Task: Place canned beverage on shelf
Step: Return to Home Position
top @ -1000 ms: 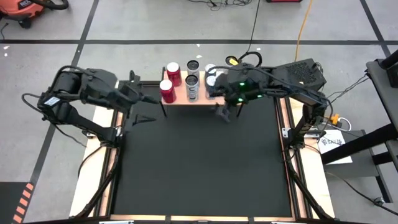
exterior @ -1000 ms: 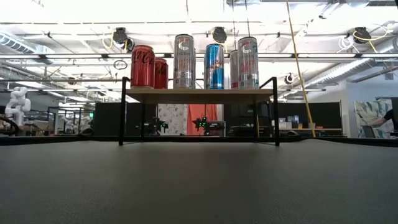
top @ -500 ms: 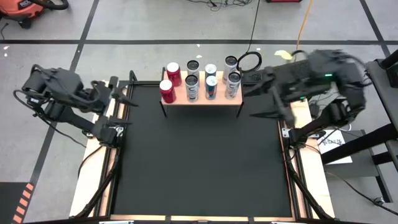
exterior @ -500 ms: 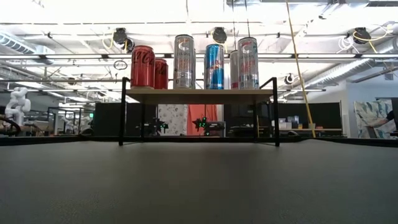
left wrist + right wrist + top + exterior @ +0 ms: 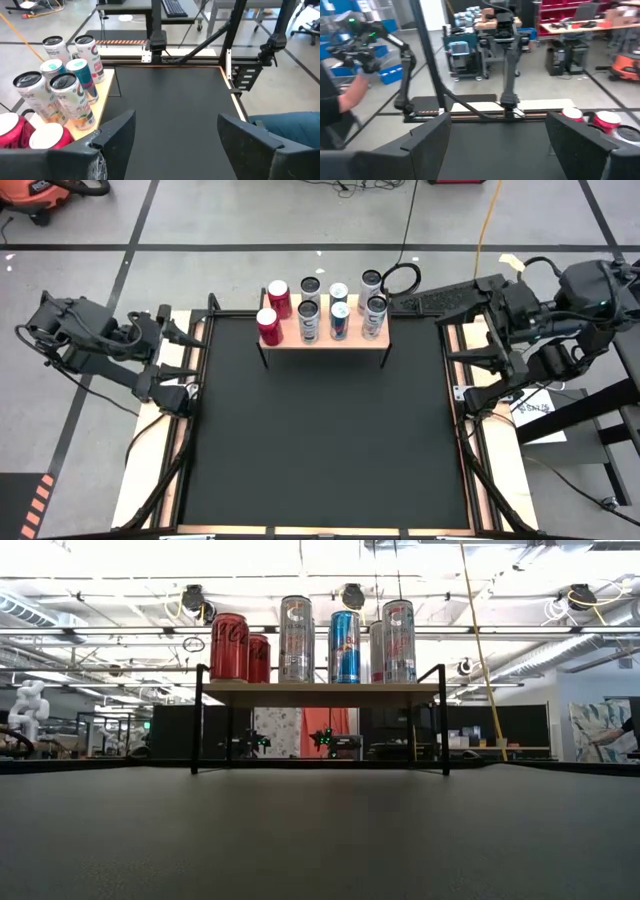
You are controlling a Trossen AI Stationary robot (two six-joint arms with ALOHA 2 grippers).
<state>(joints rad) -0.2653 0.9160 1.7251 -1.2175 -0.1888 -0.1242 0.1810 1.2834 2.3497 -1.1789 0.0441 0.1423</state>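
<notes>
Beside the mat, both arms are retreating from the shelf, left gripper and right gripper gaping empty; 8 cans are standing there, suggesting completion

8 cans on shelf, shelf on mat

Open mat before shelf packed with cans

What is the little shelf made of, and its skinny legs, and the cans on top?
The shelf top looks like light wood, pale and matte, though it could be a wood-look board. Its legs seem to be thin black metal rods, straight and dark. The cans look like aluminium: shiny printed sides that catch the light, and black, white or pale blue tops.
</notes>
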